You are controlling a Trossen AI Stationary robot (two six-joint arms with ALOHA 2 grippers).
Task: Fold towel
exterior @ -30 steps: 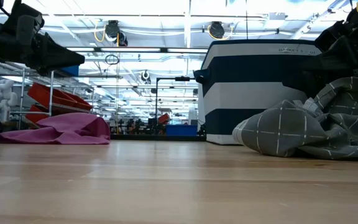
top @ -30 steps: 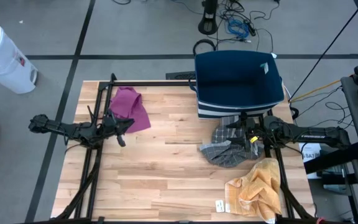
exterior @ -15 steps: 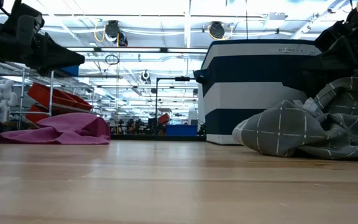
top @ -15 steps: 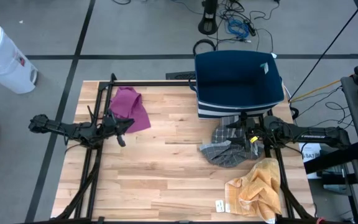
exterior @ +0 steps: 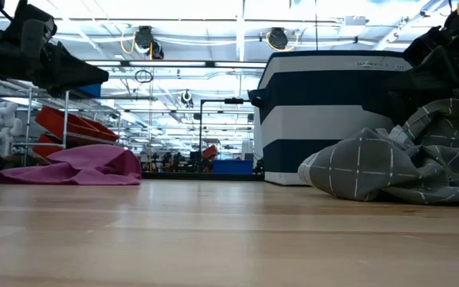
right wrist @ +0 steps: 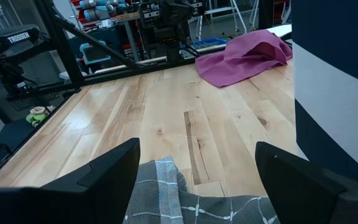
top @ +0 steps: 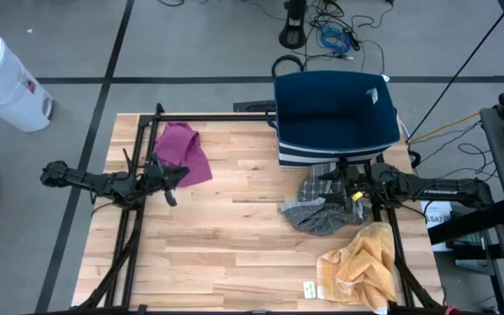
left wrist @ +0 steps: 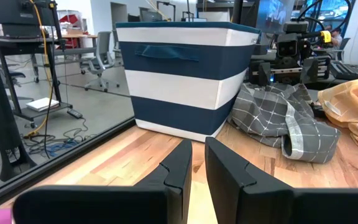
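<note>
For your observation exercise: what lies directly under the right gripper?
The crumpled grey checked towel lies under the open right gripper, resting on the wooden table. Whatever the cloth's folds cover cannot be seen.
</note>
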